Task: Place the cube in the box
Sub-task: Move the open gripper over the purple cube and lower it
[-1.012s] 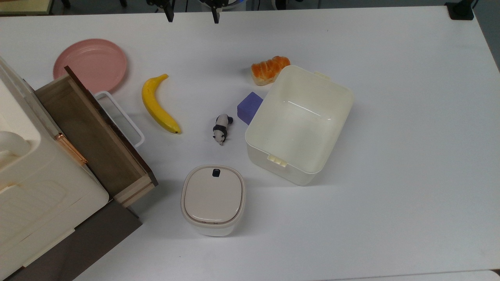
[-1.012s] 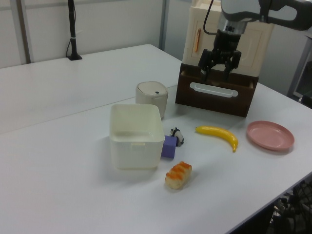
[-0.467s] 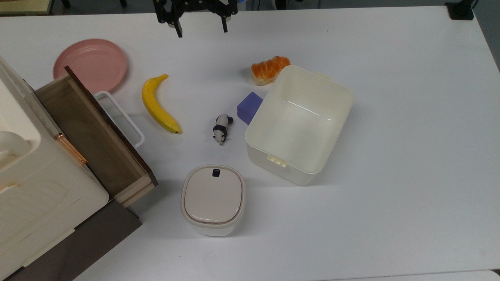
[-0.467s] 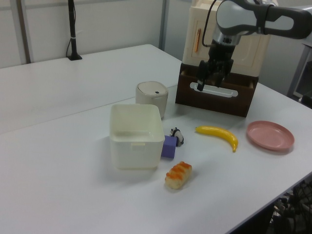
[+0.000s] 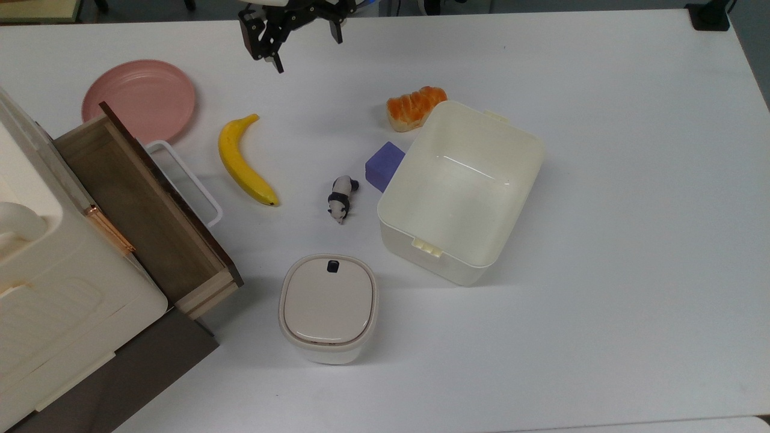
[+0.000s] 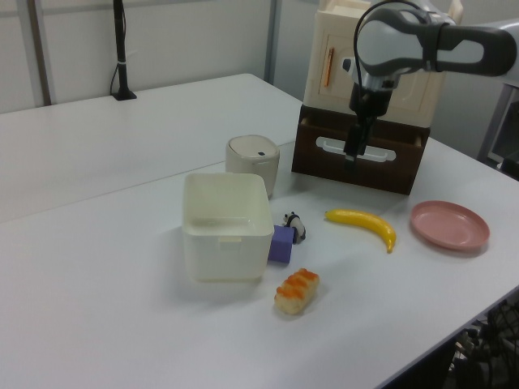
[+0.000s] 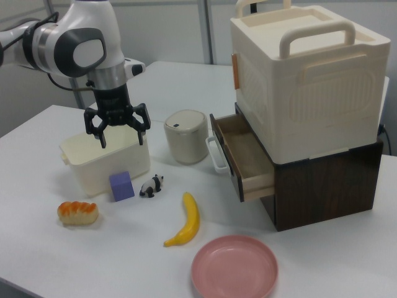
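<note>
The purple cube [image 5: 384,163] [image 6: 281,243] [image 7: 121,185] rests on the white table, touching the outer wall of the box on the top view's left. The box [image 5: 415,144] [image 6: 225,231] [image 7: 93,169] is a large cream tub, open on top with nothing inside. My gripper [image 5: 308,54] [image 6: 352,154] [image 7: 122,138] hangs in the air, open and holding nothing. In the top view it is near the upper edge, up and to the left of the cube. In the right view it hangs above the cube, in front of the box.
A toy panda [image 5: 341,199] and a banana [image 5: 245,161] lie to the top view's left of the cube, with a bread roll [image 5: 415,107] above it. A pink plate [image 5: 139,99], an open wooden drawer [image 5: 144,210] and a lidded white container [image 5: 328,307] occupy the top view's left and bottom.
The gripper has come further into the top view, lower, and has turned about its wrist. Nothing on the table has moved.
</note>
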Controlling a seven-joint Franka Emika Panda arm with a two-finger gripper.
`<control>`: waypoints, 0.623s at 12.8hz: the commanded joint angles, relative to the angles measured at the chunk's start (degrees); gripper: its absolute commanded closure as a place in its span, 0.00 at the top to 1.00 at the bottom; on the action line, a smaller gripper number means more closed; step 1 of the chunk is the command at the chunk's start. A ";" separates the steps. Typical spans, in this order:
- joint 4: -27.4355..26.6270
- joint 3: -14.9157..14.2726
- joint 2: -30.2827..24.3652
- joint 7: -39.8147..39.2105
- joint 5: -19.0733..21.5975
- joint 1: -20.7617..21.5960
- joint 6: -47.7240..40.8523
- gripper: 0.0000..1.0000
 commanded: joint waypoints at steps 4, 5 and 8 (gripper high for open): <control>-6.09 4.31 2.07 -3.02 -5.17 0.72 12.08 1.00; -5.74 5.36 4.00 -3.02 -5.17 0.64 14.21 1.00; -5.56 7.73 9.01 -3.46 -5.52 0.46 21.50 1.00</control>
